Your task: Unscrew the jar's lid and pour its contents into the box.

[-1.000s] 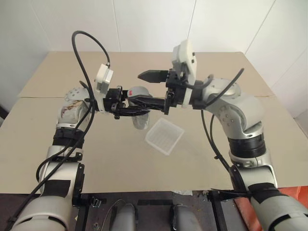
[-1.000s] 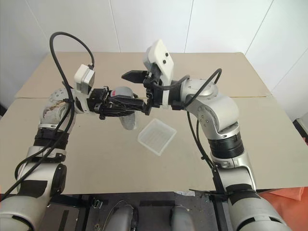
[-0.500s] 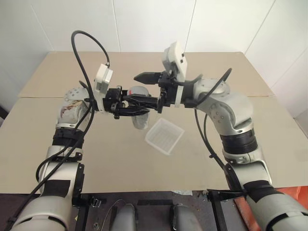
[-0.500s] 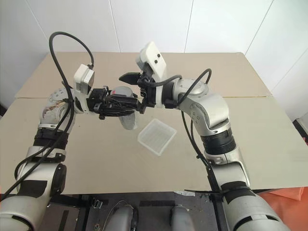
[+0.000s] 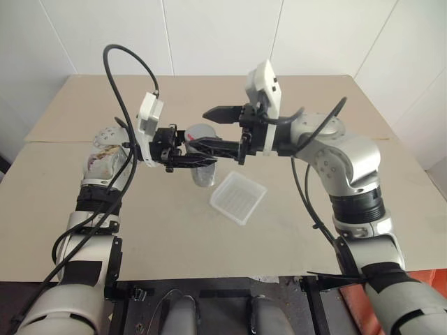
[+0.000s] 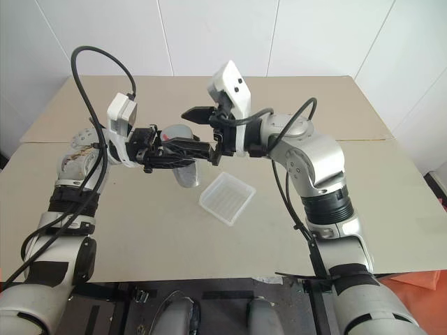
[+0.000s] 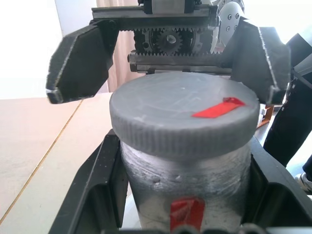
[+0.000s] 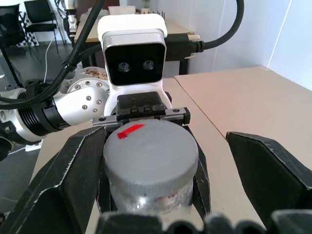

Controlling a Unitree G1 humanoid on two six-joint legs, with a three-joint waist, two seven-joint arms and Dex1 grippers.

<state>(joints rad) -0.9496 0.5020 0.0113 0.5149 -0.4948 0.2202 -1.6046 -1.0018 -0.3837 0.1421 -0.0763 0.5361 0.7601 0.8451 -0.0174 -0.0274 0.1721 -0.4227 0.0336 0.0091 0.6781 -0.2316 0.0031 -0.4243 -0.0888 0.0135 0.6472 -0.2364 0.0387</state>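
Observation:
My left gripper (image 5: 198,156) is shut on the jar (image 7: 185,187), a silvery cylinder with a red mark, held roughly upright above the table. The pale grey lid (image 8: 151,151) sits on the jar and carries a red strip. My right gripper (image 5: 202,129) reaches in from the opposite side, open. Its fingers (image 8: 63,187) stand on either side of the lid, one close to the rim and the other well apart from it. The contents are hidden inside the jar. The box (image 5: 239,197), a translucent white tray, lies on the table just right of and below the jar.
The tan tabletop (image 5: 335,230) stretches out on all sides of the box, with a seam line behind it. Black cables loop above my left arm (image 5: 129,63). White walls stand behind the table.
My right arm swayed slightly towards the jar and back. Its gripper stays open around the lid. The left gripper and the jar have not moved.

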